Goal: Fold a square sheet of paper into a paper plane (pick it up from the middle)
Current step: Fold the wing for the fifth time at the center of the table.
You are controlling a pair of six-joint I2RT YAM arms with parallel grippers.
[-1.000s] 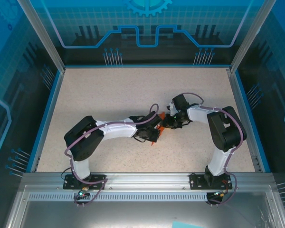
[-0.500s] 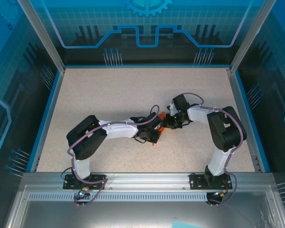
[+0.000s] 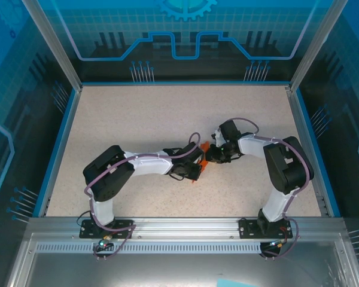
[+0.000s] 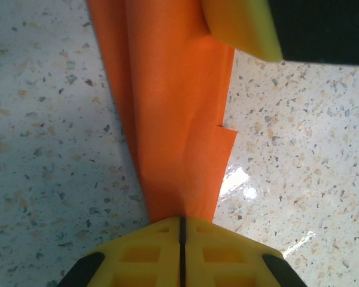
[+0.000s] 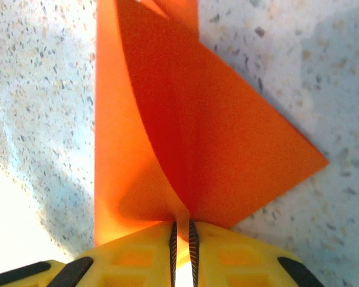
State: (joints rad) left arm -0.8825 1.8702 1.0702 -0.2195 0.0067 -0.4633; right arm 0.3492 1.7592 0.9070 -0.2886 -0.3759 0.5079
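Bright, even light; glare spots on the table (image 4: 245, 182).

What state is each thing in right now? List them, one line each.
Paper plane: folded and creased lengthwise, pinched in one place, low over the table; whether it touches the table is unclear.
Left gripper: shut on the paper plane where it narrows.
Right gripper: opening around the paper plane's centre fold, with a flap spreading to either side.
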